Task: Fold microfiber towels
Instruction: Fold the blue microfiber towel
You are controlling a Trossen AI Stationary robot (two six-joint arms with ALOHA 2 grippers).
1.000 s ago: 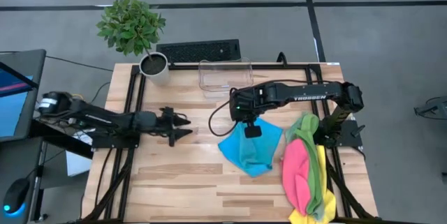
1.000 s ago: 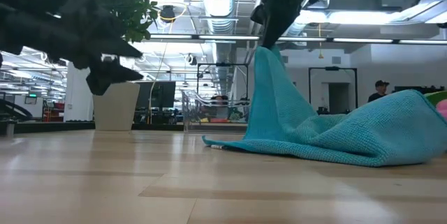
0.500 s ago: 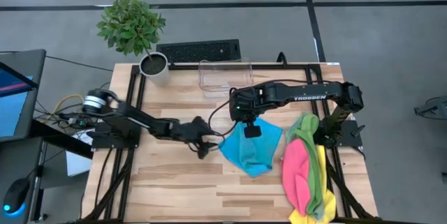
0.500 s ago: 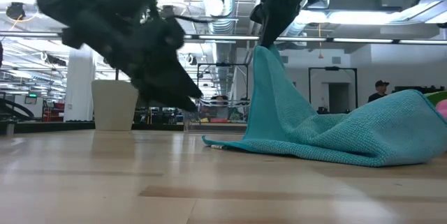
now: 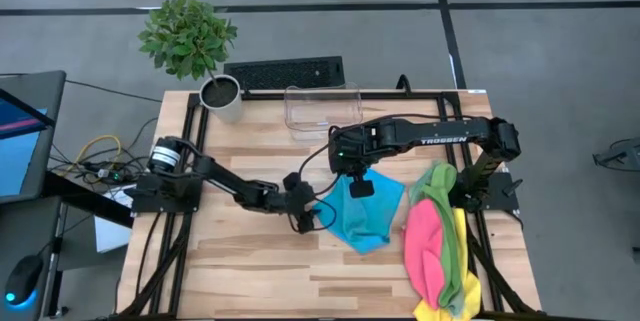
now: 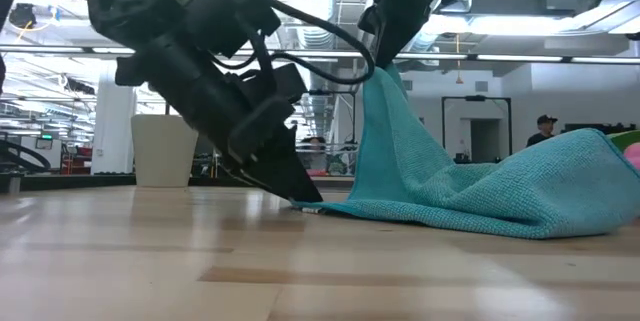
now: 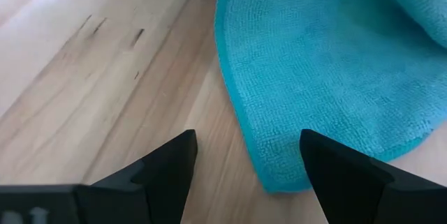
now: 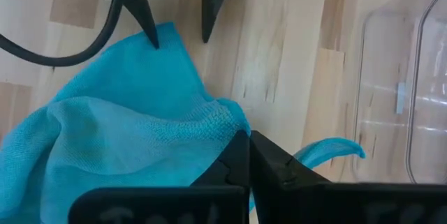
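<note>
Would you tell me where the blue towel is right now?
In the high view, the blue towel lies right of centre on the table, beside the pile of towels, with the right gripper pinching it.

A bright blue towel (image 5: 362, 213) lies rumpled, one edge lifted into a peak. Just beside it, on its far side from the plant, pink (image 5: 426, 246), sage green (image 5: 452, 229) and yellow (image 5: 462, 303) towels lie heaped together.

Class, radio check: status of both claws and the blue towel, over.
Right claw shut on blue towel, corner lifted. Left claw open, low at towel's free corner, not gripping. Other towels heaped at the right. Nothing in the way.
</note>
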